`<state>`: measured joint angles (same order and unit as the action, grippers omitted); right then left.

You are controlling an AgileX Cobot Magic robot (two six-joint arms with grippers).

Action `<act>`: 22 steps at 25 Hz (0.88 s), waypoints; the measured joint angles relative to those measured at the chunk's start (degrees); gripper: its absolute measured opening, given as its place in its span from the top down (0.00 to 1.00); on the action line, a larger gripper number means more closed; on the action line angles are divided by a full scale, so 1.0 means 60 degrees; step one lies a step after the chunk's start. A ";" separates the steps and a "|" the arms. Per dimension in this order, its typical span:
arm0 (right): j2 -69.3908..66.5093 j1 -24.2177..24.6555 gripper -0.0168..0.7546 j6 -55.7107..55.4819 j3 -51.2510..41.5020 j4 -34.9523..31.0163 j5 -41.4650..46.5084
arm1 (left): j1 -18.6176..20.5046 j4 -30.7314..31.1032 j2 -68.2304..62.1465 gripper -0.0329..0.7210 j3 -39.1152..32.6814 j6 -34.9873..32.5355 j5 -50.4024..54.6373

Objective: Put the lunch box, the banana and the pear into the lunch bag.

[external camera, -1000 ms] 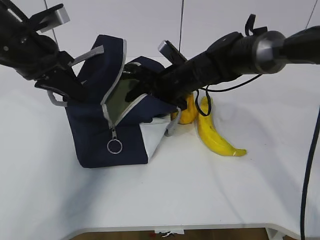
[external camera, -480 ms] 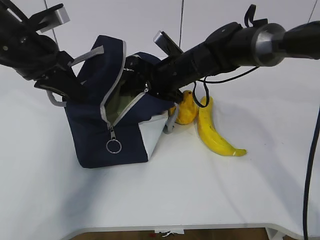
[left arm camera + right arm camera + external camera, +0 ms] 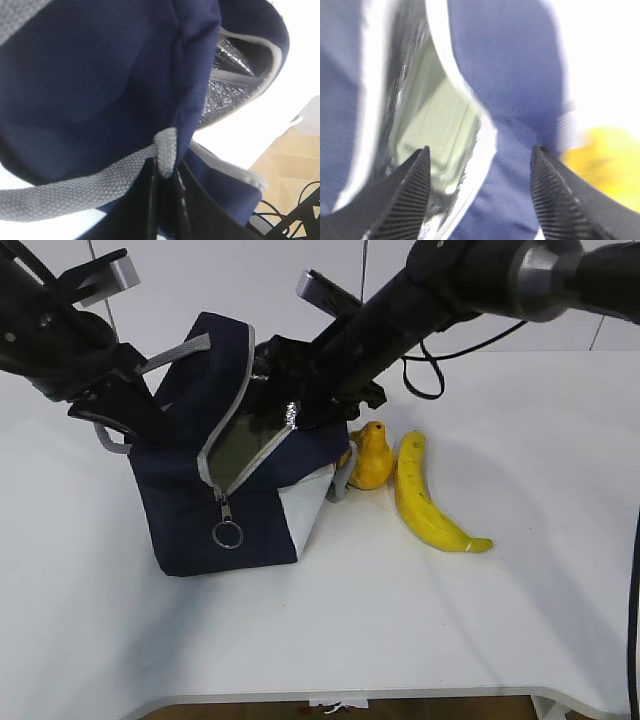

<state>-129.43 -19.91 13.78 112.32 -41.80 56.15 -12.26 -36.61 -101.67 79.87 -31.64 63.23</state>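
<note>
Navy fabric lunch bag (image 3: 215, 500) is sitting left of table centre, mouth gaping up-right, with the sage-lidded lunch box (image 3: 440, 125) lying inside. Left gripper (image 3: 167, 172) is pinching the grey webbing handle (image 3: 75, 192). Right gripper (image 3: 480, 187) is hovering wide apart, empty, above the mouth. Orange-yellow pear (image 3: 371, 455) is standing upright beside the bag; long yellow banana (image 3: 428, 500) is lying just right, running lengthwise toward the open front edge.

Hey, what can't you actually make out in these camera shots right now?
- Lunch box: mostly hidden inside the lunch bag, exterior view.
- Pear: only a yellow blur, right wrist view.
- Right claw: tips masked by the bag's opening, exterior view.
- Banana: absent from both wrist views.
</note>
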 joint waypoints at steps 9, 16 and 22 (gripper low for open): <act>0.0000 0.0000 0.36 -0.1706 0.2951 0.3105 0.2344 | 0.0000 0.0018 0.0000 0.95 0.0000 0.0000 0.0017; 0.0107 0.0000 0.36 -0.2396 0.3438 0.3867 0.2476 | 0.0000 0.0035 -0.0014 0.95 0.0000 0.0000 -0.0099; 0.1648 0.0000 0.36 -0.2585 0.1459 0.5152 0.2519 | 0.0000 0.0088 -0.0014 0.95 0.0000 0.0000 -0.0099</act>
<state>-119.54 -19.91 -1.73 121.08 -10.89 71.27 -12.26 -36.08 -101.75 79.87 -31.64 62.64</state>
